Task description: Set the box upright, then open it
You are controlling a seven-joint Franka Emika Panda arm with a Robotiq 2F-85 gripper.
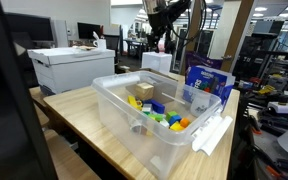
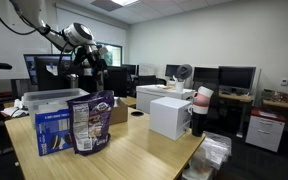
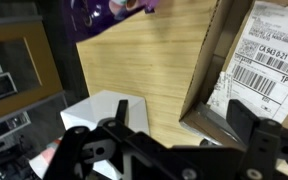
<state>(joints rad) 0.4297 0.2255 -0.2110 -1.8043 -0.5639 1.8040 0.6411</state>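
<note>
Bare wooden tabletop (image 3: 134,65) beside box (image 3: 206,70)

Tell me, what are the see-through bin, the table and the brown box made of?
Bin: clear glossy plastic, probably; toys show through its walls. Table: pale wood or wood-look laminate; grain lines show. Box: matte brown cardboard, it seems, with a paper label stuck on.
</note>
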